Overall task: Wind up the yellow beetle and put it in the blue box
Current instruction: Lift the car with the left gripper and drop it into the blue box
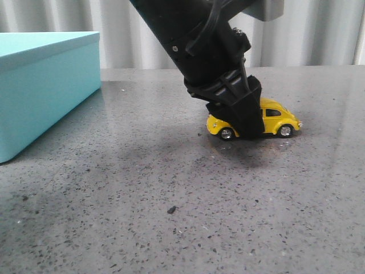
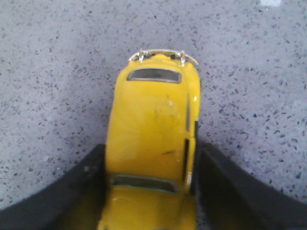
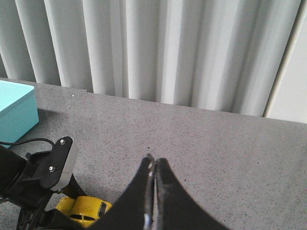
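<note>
Centrally, left gripper [image 1: 242,123] clamps yellow beetle [image 1: 278,117] (blue box [image 1: 40,80] well apart).

Front camera sits low over the bench [image 1: 171,228]; left wrist looks straight down, close on the yellow beetle [image 2: 153,143], which the higher right wrist view shares.

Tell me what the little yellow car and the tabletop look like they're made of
Yellow beetle: probably painted die-cast metal or hard plastic. The glossy shell reflects light, and it has a shiny chrome-like bumper; the look alone can't settle which.

Table: looks like polished stone or a stone-look composite, grey with dark specks and a faint sheen.
</note>
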